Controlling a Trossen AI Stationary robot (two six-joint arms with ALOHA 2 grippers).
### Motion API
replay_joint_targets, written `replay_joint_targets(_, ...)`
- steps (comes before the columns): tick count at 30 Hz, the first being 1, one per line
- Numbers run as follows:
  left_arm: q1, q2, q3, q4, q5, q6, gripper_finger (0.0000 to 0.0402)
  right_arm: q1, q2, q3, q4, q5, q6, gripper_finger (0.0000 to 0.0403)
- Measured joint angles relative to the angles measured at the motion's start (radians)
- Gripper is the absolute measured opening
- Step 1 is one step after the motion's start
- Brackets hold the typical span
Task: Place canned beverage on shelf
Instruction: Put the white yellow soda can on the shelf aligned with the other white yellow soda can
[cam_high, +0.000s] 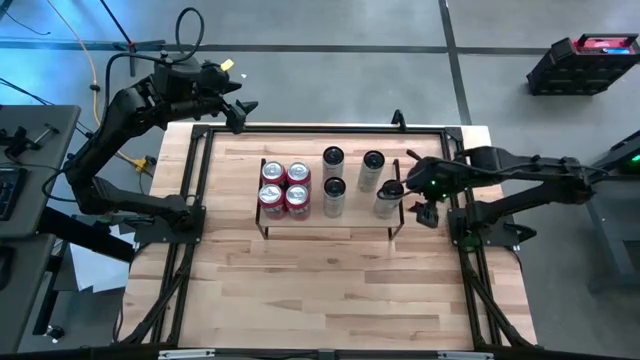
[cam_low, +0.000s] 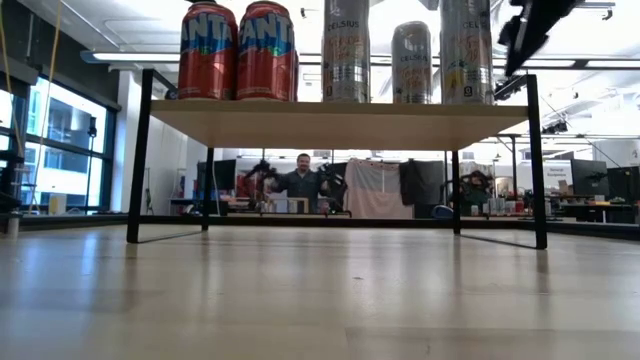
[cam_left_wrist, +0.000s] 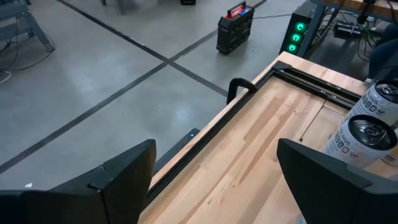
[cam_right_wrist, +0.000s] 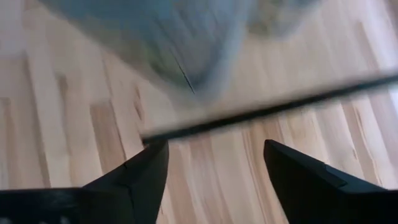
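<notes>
Tabletop (cam_high: 330, 280) of light wood with black rails, carrying everything else; the shelf (cam_high: 330, 222) stands at its middle and serves as landmark. On the shelf board: four red cans (cam_high: 284, 187) clustered at the end nearer the left arm, then four silver cans, all upright with long axes vertical. The silver can (cam_high: 388, 199) at the shelf's right-arm end is the canned beverage most likely just set down; it stands by the raised end rail. Right gripper (cam_high: 425, 205) hovers just beyond that end of the shelf, beside this can; its wrist view shows both fingers (cam_right_wrist: 140, 180) apart with bare wood and a blurred black rail between them, so it holds nothing. The can lies ahead of the fingers, shelf-ward. Left gripper (cam_high: 238, 112) waits well clear of the shelf at the table's far corner, fingers (cam_left_wrist: 118, 180) spread wide and empty. Judged from this, the right arm is far nearer, and any further move falls to it.
</notes>
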Motion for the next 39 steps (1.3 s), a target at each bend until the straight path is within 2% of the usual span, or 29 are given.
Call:
replay_joint_targets(4,0.0,0.0,0.0,0.0,0.0,0.0,0.0326,0.03,0.005,-0.003,0.071,0.02,-0.002,0.0227)
replay_joint_targets(10,0.0,0.0,0.0,0.0,0.001,0.012,0.0326,0.057,0.01,-0.005,0.1,0.111,0.017,0.0205)
replay_joint_targets(18,0.0,0.0,0.0,0.026,0.003,0.026,0.0326,0.057,0.042,-0.004,0.123,0.068,0.021,0.0185)
replay_joint_targets(39,0.0,0.0,0.0,0.049,0.008,0.034,0.0326,0.063,0.081,-0.004,0.297,0.106,0.074,0.0184)
